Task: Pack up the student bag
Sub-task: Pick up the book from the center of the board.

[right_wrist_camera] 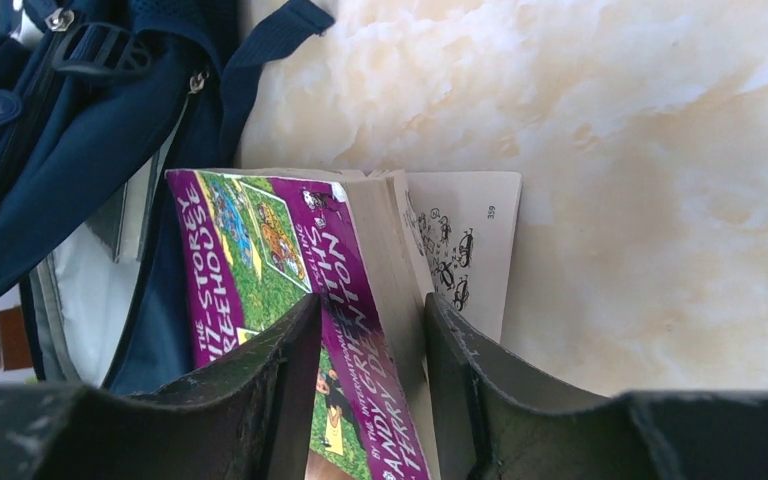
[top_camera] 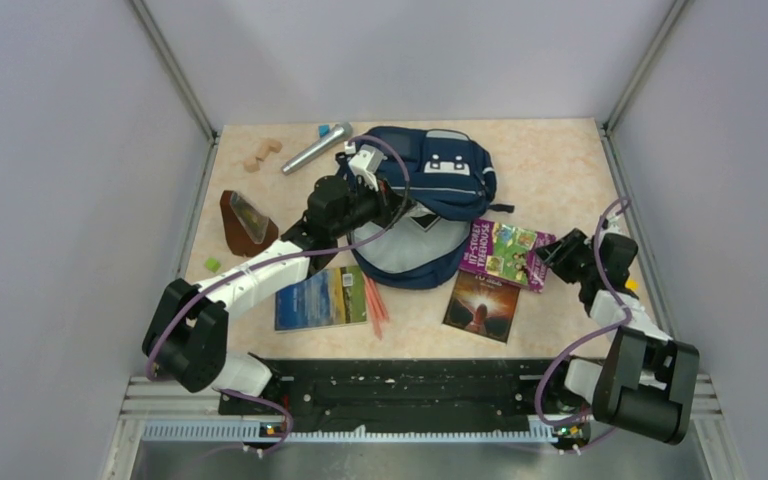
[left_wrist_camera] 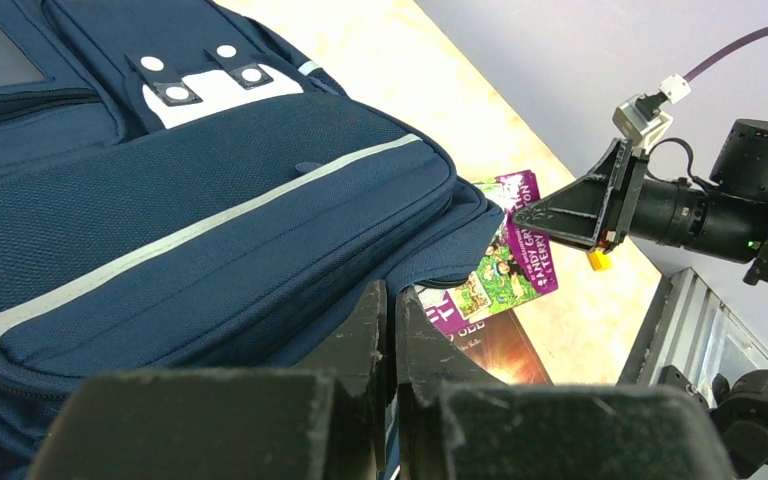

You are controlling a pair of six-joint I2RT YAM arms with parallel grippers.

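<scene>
1. The student bag (top_camera: 440, 175), navy with pale grey stripes, lies mid-bench. Its front pocket faces up and its open, grey-lined mouth faces the near edge.
2. The left gripper (top_camera: 392, 205) sits at the upper lip of that mouth with its fingers (left_wrist_camera: 365, 330) pressed together. Whether fabric is nipped between them cannot be told.
3. A purple paperback (right_wrist_camera: 290, 260) lies just right of the mouth, one corner touching the bag. Its long axis runs left to right, pointing into the opening.
4. The right gripper (right_wrist_camera: 370, 310) is closing its fingers around the book's outer end, one on the cover and one against the page block. The bag lies to the left of these fingers (the right arm is clearly the nearer one to the book), so the likely move is to slide the book leftward, lengthwise, into the mouth.
5. Close by are a dark-covered book (top_camera: 482, 305), a blue-green book (top_camera: 320, 298) and red pencils (top_camera: 375, 295).
6. Farther off are a silver microphone (top_camera: 315, 148), wooden blocks (top_camera: 262, 153) and a brown wedge-shaped case (top_camera: 245, 222).
7. The bench (top_camera: 560, 170) is pale marbled peach, enclosed by plain lavender-grey walls.
</scene>
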